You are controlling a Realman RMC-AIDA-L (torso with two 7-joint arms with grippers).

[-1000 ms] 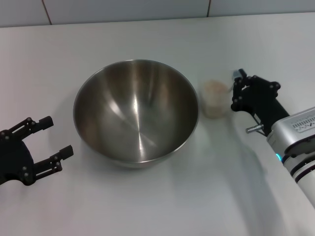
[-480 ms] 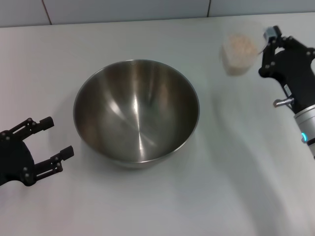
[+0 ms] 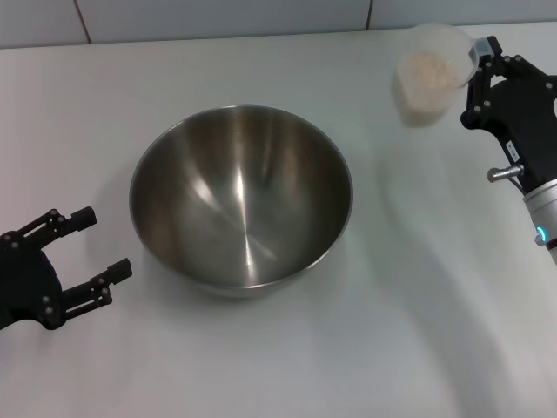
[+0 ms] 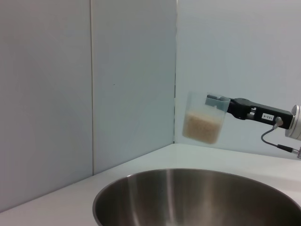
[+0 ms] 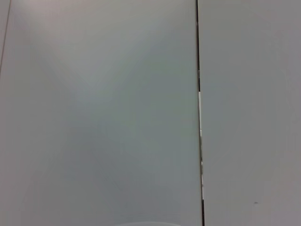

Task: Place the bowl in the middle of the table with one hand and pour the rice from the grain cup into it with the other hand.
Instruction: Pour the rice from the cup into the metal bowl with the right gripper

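Rice [image 3: 431,71] is sitting in the grain cup [image 3: 429,78], which the right gripper [image 3: 474,74] is pinching aloft near the table's [image 3: 261,366] far right corner; the left gripper [image 3: 83,257] is resting spread near the left edge beside the central bowl [image 3: 241,198].

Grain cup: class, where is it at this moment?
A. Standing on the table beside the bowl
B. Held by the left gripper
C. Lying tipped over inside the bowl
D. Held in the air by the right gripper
D: the right gripper holds the grain cup clear of the table, with the rice inside it; the bowl holds nothing.
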